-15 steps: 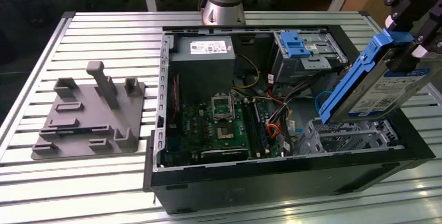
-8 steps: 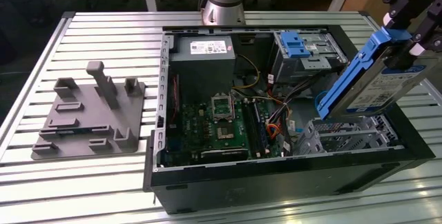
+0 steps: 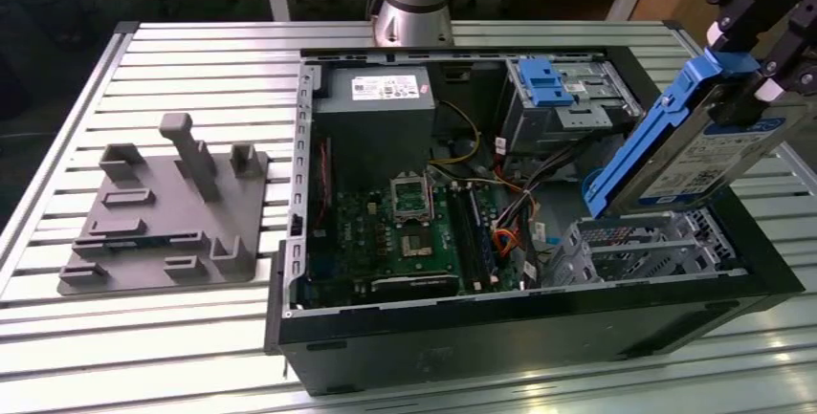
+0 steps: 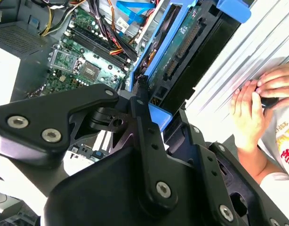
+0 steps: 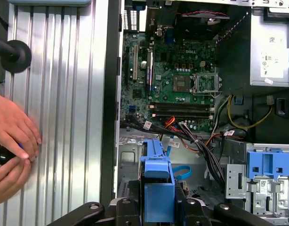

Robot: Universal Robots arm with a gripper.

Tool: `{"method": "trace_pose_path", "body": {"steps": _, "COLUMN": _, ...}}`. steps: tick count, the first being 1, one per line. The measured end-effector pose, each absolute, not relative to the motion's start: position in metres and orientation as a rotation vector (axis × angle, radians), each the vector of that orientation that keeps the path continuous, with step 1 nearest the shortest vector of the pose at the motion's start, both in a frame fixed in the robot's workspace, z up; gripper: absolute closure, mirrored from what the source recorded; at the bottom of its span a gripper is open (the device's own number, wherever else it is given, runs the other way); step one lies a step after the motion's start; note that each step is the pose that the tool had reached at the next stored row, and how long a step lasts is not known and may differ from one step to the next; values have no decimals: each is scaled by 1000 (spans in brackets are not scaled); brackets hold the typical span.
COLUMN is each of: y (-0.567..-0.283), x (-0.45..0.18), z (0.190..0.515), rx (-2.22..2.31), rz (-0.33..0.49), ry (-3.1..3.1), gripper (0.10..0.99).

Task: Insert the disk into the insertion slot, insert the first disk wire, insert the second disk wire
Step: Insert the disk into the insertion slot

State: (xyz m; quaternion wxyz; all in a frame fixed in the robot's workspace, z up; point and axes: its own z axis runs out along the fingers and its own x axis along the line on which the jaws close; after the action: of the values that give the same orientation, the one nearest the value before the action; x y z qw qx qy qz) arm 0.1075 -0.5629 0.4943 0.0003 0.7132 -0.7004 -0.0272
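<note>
In the exterior view your hand (image 3: 751, 55) is clamped on the upper end of the disk (image 3: 695, 146), which hangs tilted, its lower corner just above the insertion slot (image 3: 651, 247). Descend at that slant and I'd expect the carrier to catch the cage rim. The case wall (image 3: 772, 256) runs close beside it. In the second wrist view a wire bundle (image 4: 111, 28) crowds near the disk's edge. In the first wrist view the second disk wire (image 5: 182, 172) curls near the slot and could get pinched. A person's fingers (image 5: 22, 134) rest on the counter (image 5: 64, 94), well apart.
</note>
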Motion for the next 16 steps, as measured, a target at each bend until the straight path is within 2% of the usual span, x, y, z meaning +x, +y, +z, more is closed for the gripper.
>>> {"method": "trace_pose_path", "body": {"steps": 16, "y": -563, "x": 119, "z": 493, "rx": 2240, "rz": -85, "ry": -2200, "gripper": 725}}
